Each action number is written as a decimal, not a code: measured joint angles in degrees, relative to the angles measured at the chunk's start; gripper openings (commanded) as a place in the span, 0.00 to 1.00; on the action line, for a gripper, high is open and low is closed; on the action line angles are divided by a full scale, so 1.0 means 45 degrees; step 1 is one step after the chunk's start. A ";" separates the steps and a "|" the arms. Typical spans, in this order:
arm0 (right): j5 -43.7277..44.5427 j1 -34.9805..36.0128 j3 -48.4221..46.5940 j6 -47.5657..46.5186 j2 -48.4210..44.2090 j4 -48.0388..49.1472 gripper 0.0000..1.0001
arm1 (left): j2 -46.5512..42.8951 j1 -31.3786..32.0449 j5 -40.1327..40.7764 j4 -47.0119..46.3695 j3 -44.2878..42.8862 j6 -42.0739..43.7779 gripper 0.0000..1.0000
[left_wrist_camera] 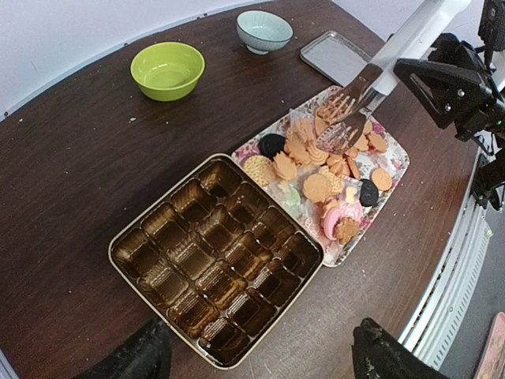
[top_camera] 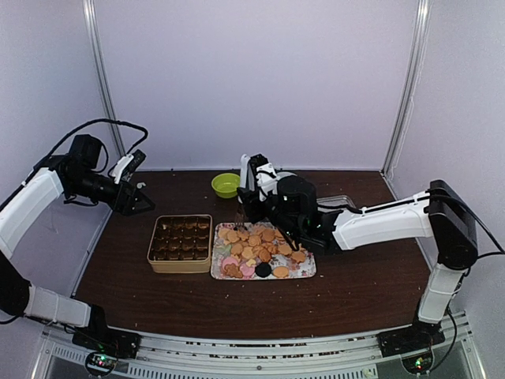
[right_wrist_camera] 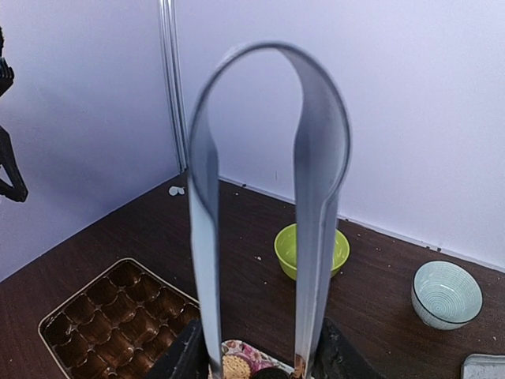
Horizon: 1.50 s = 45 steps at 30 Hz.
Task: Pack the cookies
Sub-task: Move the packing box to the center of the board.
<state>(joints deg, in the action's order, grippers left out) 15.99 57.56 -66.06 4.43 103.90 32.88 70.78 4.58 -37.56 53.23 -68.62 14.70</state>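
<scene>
The cookies [top_camera: 259,251] lie heaped on a floral tray [top_camera: 302,271]: mostly tan-orange, a few pink and a few dark. They also show in the left wrist view [left_wrist_camera: 319,170]. My right gripper [top_camera: 264,201] holds metal tongs [right_wrist_camera: 312,181], whose loop stands up between its fingers [right_wrist_camera: 183,357]. The tongs' forked tips [left_wrist_camera: 341,120] are spread just over the cookies at the tray's far side. The tan tin [top_camera: 180,242] of dark paper cups [left_wrist_camera: 213,253] holds no cookies. My left gripper [top_camera: 136,197] hangs high over the table's left, open and empty.
A green bowl [top_camera: 226,184] stands behind the tray and shows in the right wrist view too [right_wrist_camera: 311,249]. A pale ribbed bowl [left_wrist_camera: 264,30] and a small metal tray [left_wrist_camera: 335,55] are at the back right. White walls close in the table.
</scene>
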 measured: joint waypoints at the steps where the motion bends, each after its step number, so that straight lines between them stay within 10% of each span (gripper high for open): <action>1: 0.0024 0.0005 -0.0126 0.0000 0.0102 0.0053 0.46 | -0.0107 0.0000 0.0029 0.0005 0.0053 0.0019 0.82; 18: 0.0651 0.0136 -0.1520 -0.0330 0.2093 0.0228 0.43 | -0.0311 -0.0345 0.1933 -0.0214 0.1302 0.0957 0.84; 27: 0.0865 0.0136 -0.1263 -0.0325 0.2093 0.0243 0.41 | 0.1962 -0.1991 0.4998 -0.1472 0.1909 0.2142 0.77; 45: 0.0889 0.0160 -0.0806 -0.0010 0.2079 0.0019 0.46 | 0.6348 -0.0607 0.8412 -0.4600 0.1447 0.2268 0.72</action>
<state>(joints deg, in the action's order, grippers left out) 19.99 58.28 -69.69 4.38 113.25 32.97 99.35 1.85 0.30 32.53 -62.11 24.91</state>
